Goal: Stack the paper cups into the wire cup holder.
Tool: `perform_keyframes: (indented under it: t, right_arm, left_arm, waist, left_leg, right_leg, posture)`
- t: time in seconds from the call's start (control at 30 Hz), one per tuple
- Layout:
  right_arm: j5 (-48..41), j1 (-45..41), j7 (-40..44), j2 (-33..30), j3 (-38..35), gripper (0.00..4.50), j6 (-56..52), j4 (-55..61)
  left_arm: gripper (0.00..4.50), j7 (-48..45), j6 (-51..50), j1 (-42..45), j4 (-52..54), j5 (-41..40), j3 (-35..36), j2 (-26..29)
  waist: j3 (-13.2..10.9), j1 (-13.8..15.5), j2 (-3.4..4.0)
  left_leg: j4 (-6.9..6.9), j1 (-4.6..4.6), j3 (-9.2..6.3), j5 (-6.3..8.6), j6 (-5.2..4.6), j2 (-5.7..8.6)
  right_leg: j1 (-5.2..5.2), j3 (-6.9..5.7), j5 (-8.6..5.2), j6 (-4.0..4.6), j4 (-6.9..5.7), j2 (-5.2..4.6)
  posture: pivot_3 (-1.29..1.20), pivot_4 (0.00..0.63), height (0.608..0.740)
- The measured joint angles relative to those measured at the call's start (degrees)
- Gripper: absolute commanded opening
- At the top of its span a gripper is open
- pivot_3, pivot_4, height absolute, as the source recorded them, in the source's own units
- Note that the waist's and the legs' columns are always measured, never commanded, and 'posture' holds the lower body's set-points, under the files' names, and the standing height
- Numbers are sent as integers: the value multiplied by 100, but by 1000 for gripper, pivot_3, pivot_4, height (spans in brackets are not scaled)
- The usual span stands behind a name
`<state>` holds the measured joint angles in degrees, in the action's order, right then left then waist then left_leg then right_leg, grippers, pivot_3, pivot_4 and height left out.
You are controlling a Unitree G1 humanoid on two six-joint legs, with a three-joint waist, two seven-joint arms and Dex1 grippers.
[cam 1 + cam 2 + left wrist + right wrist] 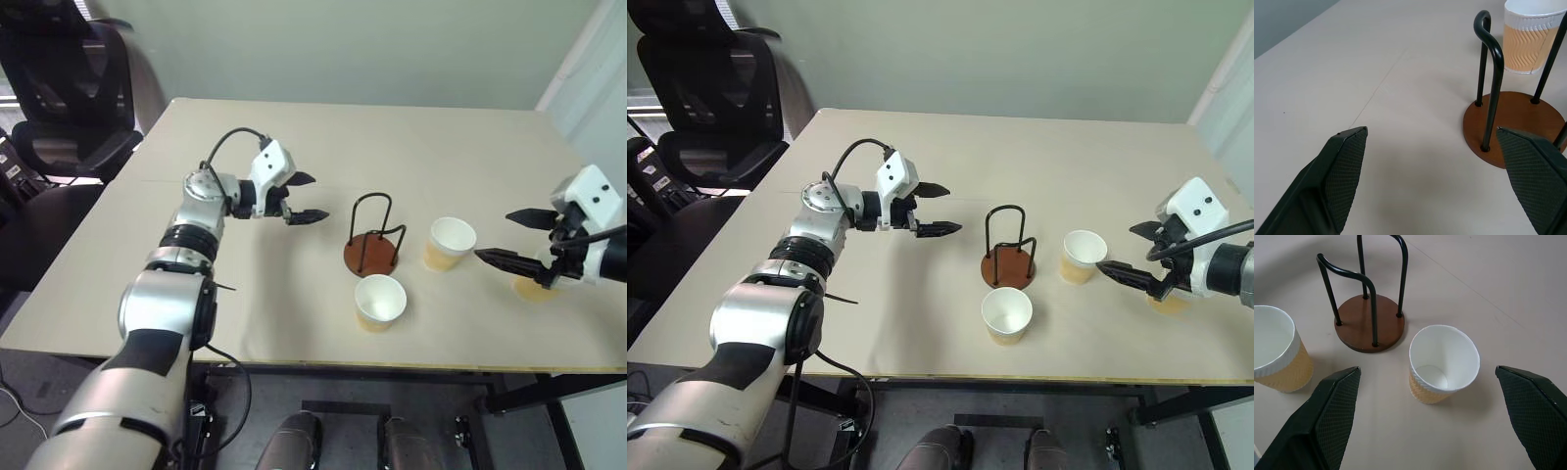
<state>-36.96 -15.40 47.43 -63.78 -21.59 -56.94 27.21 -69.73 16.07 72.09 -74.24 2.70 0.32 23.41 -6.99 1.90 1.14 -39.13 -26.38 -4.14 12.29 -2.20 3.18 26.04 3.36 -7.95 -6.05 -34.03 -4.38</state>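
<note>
The wire cup holder [373, 254] stands empty at mid-table, its black loops rising from a brown disc base. One paper cup [452, 242] stands upright just right of it, and a second one [380, 302] sits in front of it nearer the table edge. A third cup [537, 287] is mostly hidden under my right gripper. Hovering left of the holder, my left gripper [315, 198] is open and empty, pointing toward it. My right gripper [495, 235] is open and empty to the right of the cups. The right wrist view shows the holder [1370, 323] beyond a cup [1444, 363].
The beige table [294, 127] stretches bare behind and to the left of the holder. A black office chair [69, 88] stands off the table's far left corner. The table's front edge [392, 364] lies close to the nearest cup.
</note>
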Motion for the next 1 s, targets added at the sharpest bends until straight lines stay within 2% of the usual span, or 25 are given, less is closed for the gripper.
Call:
perform_keyframes:
  t: [0.3, 0.63, 0.77, 1.0]
  right_arm:
    - [79, 1144, 567, -423, -740, 4500, 15, 121]
    - [1028, 2040, 927, -681, -928, 4500, 811, -380]
    - [1453, 2174, 1027, -733, -905, 4500, 1279, -799]
    - [1636, 1919, 1153, -770, -584, 4500, 1575, -1009]
  left_arm:
    - [4476, 8, 5, 0, 13, -32, -3, -87]
    - [4476, -54, 16, -1, 13, -44, -3, -118]
    - [4476, -730, -94, -13, 94, -183, -2, -164]
    - [4476, -2024, -520, -30, 408, -379, -163, -30]
  waist:
    - [0, -2, 0]
    - [0, 3, 0]
    - [0, 1, 0]
    - [0, -19, 0]
  left_leg:
    - [2, -2, 6, 3, -1, 1]
    - [-2, 1, 7, 8, -21, 0]
    - [-5, 1, 6, 12, -32, 1]
    - [-5, 4, 7, 26, -66, 0]
  right_leg:
    - [-1, -1, -13, 5, 1, -1]
    - [-5, 6, -8, -3, 0, -4]
    - [-6, 7, -2, -10, 1, -5]
    - [-8, 3, 4, -20, -2, -1]
  posture:
    - [0, 150, 740]
    - [0, 150, 740]
    - [0, 150, 740]
    - [0, 150, 740]
